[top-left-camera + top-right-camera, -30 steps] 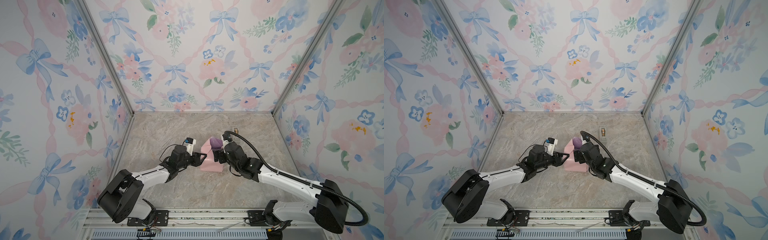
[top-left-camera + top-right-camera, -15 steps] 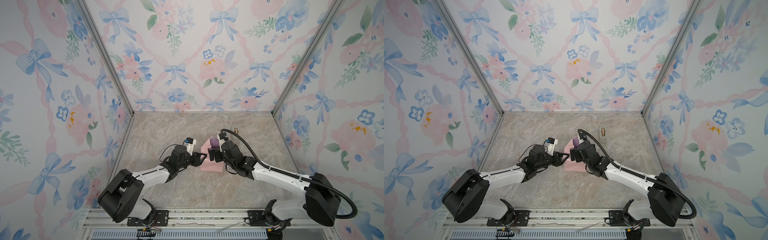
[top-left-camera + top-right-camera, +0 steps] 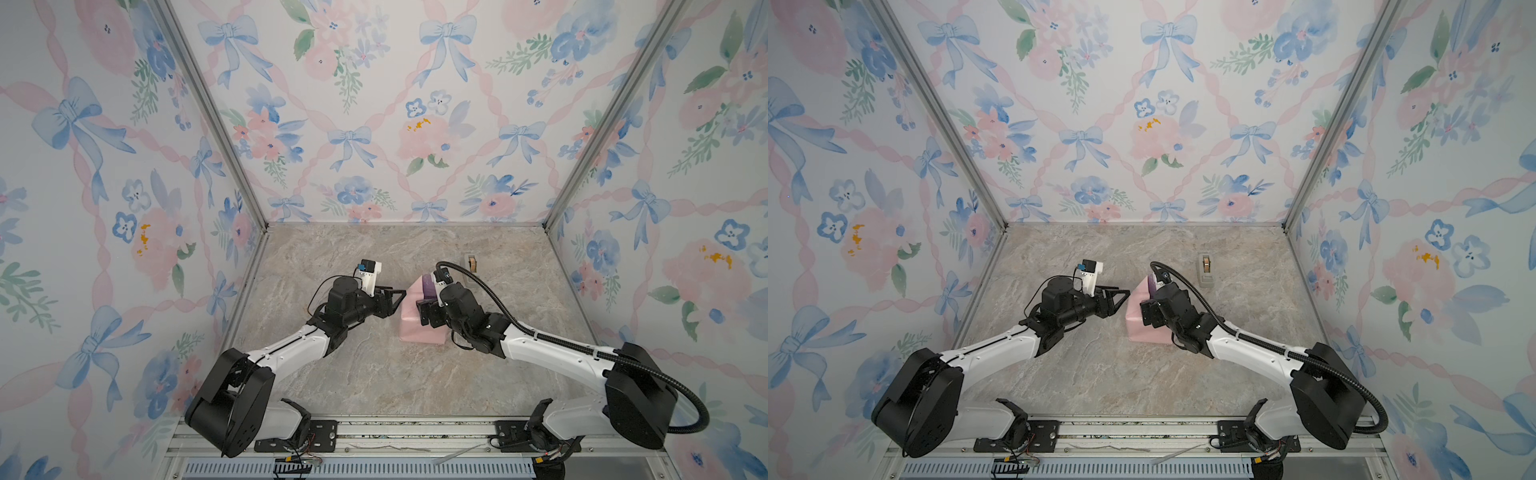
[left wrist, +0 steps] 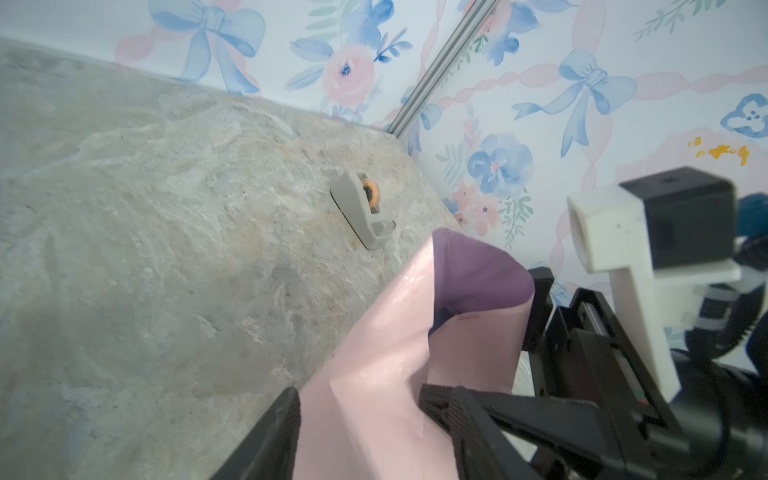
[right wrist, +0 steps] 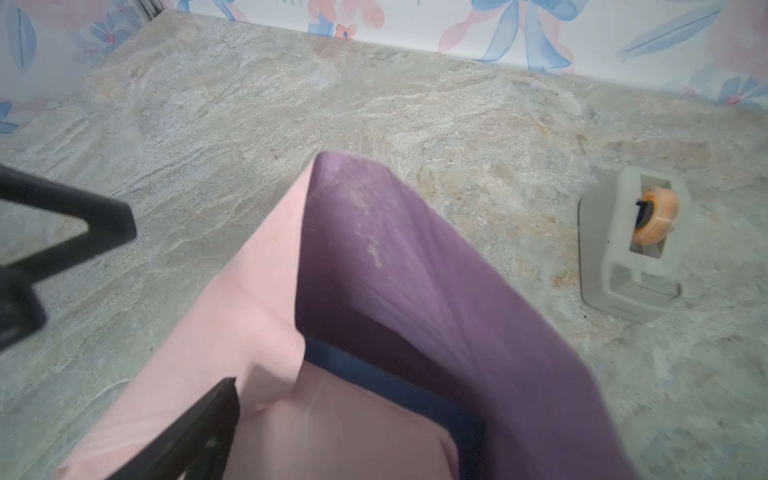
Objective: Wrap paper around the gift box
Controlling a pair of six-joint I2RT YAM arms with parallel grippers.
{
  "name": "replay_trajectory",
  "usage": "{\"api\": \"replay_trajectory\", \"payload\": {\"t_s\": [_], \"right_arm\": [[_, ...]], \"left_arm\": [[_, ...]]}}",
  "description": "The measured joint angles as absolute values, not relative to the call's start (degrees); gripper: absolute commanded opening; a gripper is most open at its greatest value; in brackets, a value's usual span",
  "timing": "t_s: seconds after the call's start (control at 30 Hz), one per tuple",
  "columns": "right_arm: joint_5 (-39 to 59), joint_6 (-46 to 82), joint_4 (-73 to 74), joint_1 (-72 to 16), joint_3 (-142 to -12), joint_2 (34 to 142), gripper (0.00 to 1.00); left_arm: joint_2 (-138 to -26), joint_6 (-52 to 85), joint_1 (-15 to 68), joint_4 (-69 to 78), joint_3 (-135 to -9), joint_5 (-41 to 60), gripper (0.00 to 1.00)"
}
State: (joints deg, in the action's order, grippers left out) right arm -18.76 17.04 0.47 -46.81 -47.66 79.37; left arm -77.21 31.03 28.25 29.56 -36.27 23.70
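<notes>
— Tabletop (image 3: 374,374) first, then: where does the wrapping sit on it?
— About the middle of the marble; the paper (image 3: 409,328) is a pink bundle folded about the gift box (image 5: 374,372), of which only a navy edge shows in the right wrist view; its long axis runs near to far in both top views, and a lilac flap stands up at the far end; the tape dispenser (image 3: 1205,270) is apart from it, farther back and to the right.
— Which arm is nearer?
— The right one; the right gripper (image 3: 429,307) hangs over the bundle's right side with its jaws spread wide; only one finger shows in its own camera, so whether it presses on the paper I cannot say.
— And the left?
— The left gripper (image 3: 397,300) lies just left of the bundle's far corner, so the paper is to its right; its jaws are apart, and in the left wrist view the raised pink side flap stands between them, not pinched; closing there looks like the next step, to draw that flap across the box.
</notes>
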Motion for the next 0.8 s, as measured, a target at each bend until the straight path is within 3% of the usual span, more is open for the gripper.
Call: {"api": "replay_trajectory", "payload": {"t_s": [0.8], "right_arm": [[-16.86, 15.79, 1.45, -46.11, -46.3, 79.07, 0.92]], "left_arm": [[-95.22, 19.42, 27.33, 29.54, -49.5, 39.09, 0.53]]}}
